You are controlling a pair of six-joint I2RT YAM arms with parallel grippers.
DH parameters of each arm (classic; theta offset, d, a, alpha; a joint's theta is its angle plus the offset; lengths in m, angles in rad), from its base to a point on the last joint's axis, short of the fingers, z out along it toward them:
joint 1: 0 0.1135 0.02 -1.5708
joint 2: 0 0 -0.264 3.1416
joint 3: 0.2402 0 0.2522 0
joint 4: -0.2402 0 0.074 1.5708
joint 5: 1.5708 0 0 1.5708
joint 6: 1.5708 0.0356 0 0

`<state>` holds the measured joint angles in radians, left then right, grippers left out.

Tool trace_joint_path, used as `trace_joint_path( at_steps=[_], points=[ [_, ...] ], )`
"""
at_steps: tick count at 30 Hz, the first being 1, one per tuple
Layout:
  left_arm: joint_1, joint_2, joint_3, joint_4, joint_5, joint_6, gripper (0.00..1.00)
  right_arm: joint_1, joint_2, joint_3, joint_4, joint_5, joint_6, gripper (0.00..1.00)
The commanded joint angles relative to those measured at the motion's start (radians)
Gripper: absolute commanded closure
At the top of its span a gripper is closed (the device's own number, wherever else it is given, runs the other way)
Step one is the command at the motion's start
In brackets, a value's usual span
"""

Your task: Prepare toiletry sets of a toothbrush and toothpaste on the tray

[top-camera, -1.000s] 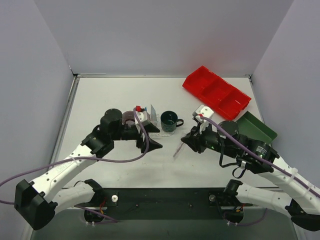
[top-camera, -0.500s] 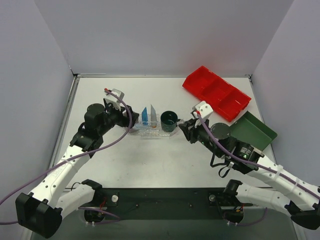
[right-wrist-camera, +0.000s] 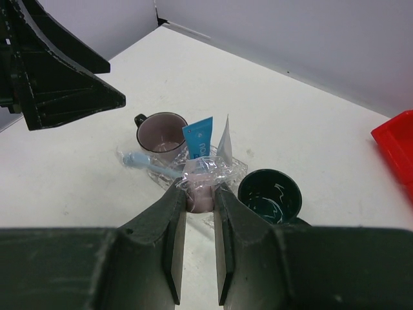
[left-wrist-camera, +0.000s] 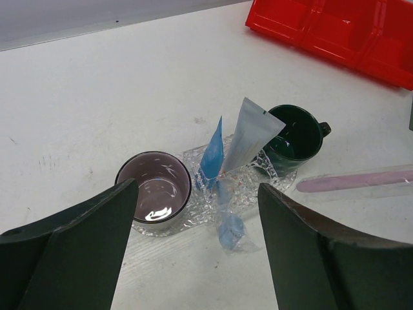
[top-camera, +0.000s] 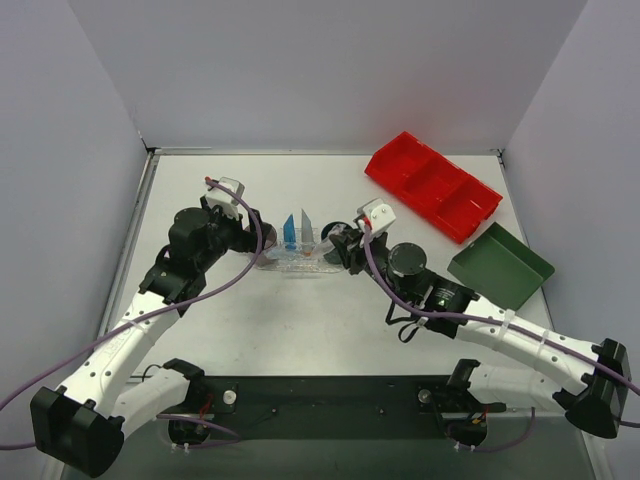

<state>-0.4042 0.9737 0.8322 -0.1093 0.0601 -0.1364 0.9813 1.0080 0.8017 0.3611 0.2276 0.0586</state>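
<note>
Okay, the right gripper (right-wrist-camera: 200, 194) has its jaws pinched narrow on the pink toothbrush (right-wrist-camera: 201, 175) in its clear wrapper, hanging high over the tray (left-wrist-camera: 248, 187), near the dark green mug (left-wrist-camera: 293, 137). Best bet, I'd say: bring it down flat beside the white tube (left-wrist-camera: 250, 132), keep the wrapper's long end away from the two upright tubes so neither topples, and let go only once it rests on the plastic.

The left gripper (left-wrist-camera: 195, 194) hovers with its jaws wide, holding nothing, on the side of the mauve cup (left-wrist-camera: 153, 192).

On the tray, the blue tube (left-wrist-camera: 211, 154) and the white one stand together mid-tray. A wrapped blue toothbrush (left-wrist-camera: 227, 223) lies by them, one end poking past the rim. Cup and mug sit at opposite ends, nothing visible in either. The red bin (top-camera: 432, 187) and green tray (top-camera: 500, 265) are off to the right, nothing showing inside.
</note>
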Motion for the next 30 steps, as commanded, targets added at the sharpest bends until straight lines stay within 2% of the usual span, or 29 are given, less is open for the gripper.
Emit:
trace_joint_path(
  at_steps=[1,30],
  points=[
    [0.002,-0.018,0.008,0.017,-0.014,0.012,0.15,0.008,0.046,0.019,0.171,0.009,-0.016,1.0],
    [0.002,-0.003,0.013,0.01,-0.014,0.018,0.15,0.002,0.238,0.054,0.242,0.049,-0.052,1.0]
  ],
)
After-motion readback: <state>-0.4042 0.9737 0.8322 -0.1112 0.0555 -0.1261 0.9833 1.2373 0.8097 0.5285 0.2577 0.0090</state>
